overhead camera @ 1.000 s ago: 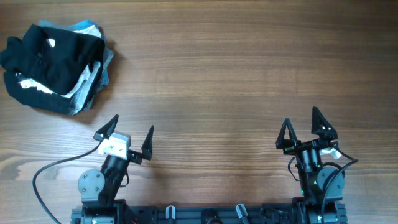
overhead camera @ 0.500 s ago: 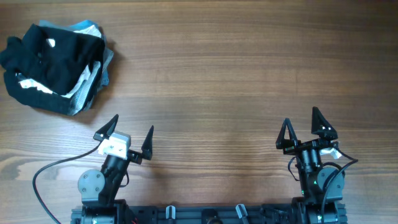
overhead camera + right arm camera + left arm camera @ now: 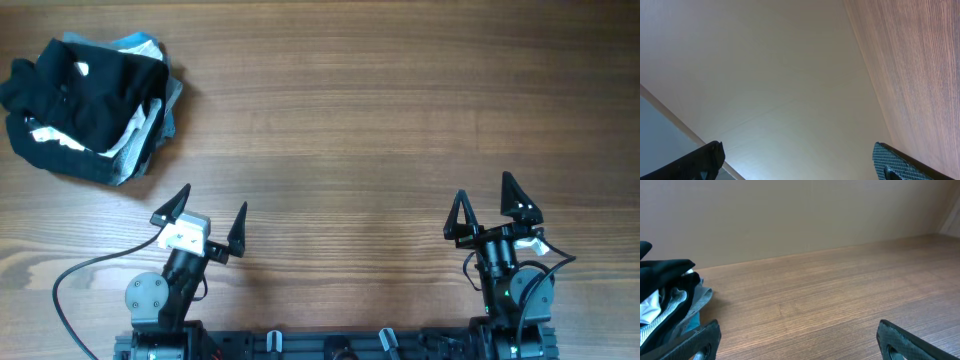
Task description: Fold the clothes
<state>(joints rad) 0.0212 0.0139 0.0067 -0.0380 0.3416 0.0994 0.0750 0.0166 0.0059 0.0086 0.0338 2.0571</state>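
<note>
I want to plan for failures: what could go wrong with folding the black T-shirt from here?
The black T-shirt lies crumpled on the lighter garments, so the open left gripper may pinch those too. It sits far from the open right gripper, so spreading it with both arms may be hard.

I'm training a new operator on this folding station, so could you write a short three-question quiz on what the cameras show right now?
1. Fill in the blank: the left end effector and the right end effector both stand empty and ____ (open or shut).
2. True or false: the black T-shirt lies on top of a pile of other garments.
3. Where on the table is the black T-shirt?
A. The far corner on the robot's left
B. The centre
C. Between the two arms

Key: 1 open; 2 true; 3 A.
</note>
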